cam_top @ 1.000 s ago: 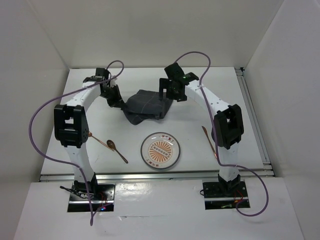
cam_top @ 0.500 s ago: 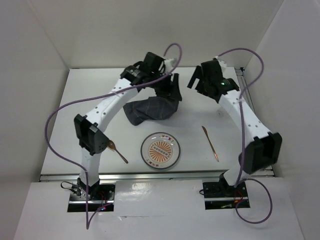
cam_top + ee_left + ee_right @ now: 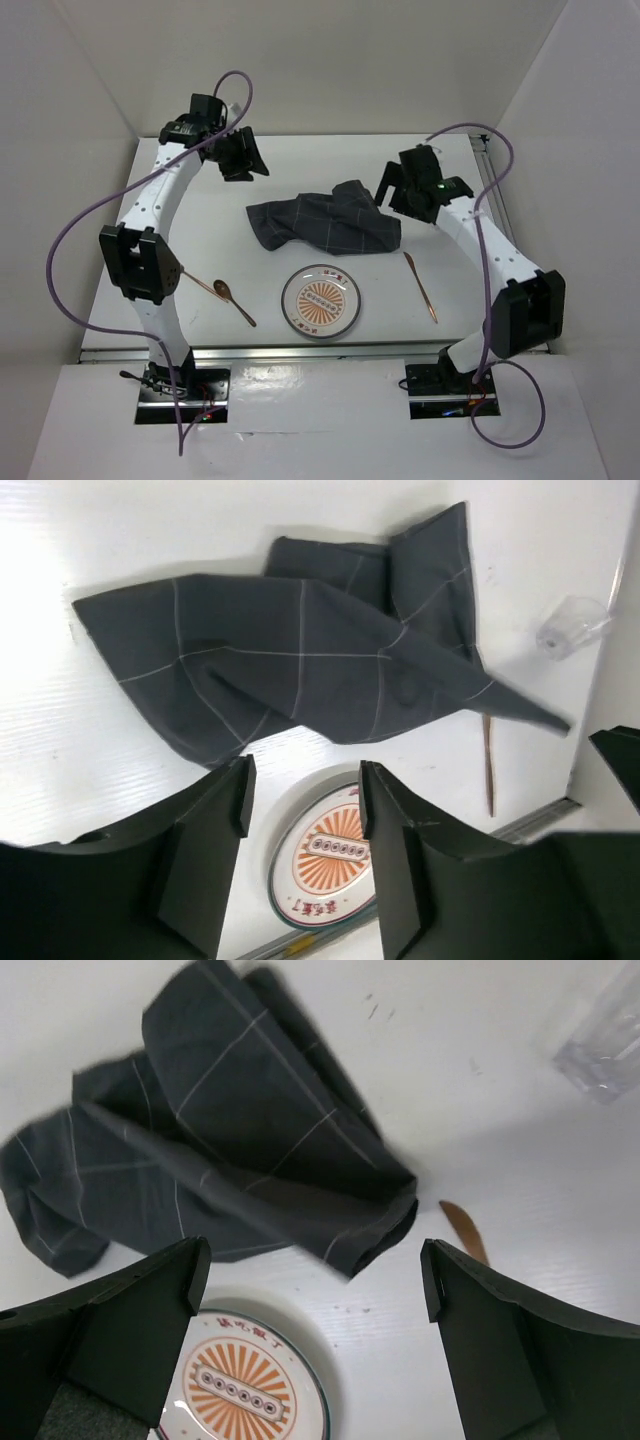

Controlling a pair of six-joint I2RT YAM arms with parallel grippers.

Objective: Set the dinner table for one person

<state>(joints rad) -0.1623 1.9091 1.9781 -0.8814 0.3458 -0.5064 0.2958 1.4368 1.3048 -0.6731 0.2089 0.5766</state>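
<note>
- Comparing this moment with the second before it: the left gripper (image 3: 248,160) has let go of the dark grey checked cloth mat (image 3: 320,225) and has pulled back to the far-left corner, well apart from it.
- Left gripper state: jaws spread, nothing between them. In the left wrist view only the plate shows through the gap.
- Right gripper (image 3: 387,190) state: jaws spread wide, empty, hovering at the right end of the cloth mat.
- Cloth mat: bunched in a heap a moment ago, it is now drawn out toward the right. It lies creased, with a corner folded over on itself, and neither gripper holds it.
- Consequence for the task, as a judgement: the mat is not yet flat, and it lies beyond the plate, not under it. Smoothing and repositioning probably remain.
- Dinner table (image 3: 300,165): a large, flat, white rectangular tabletop with silver metal rails on its edges. It lies directly ahead of both arm bases, closed in by white walls, and carries every item.
- Round plate with an orange sunburst centre (image 3: 320,300): near the front edge, just beside the mat's near edge and apart from it.
- Copper-coloured spoon (image 3: 228,293): left of the plate.
- Slim copper-coloured utensil (image 3: 420,285): right of the plate, its far tip near the mat's right end.
- Small clear plastic piece (image 3: 572,625): on the tabletop beside that end.
</note>
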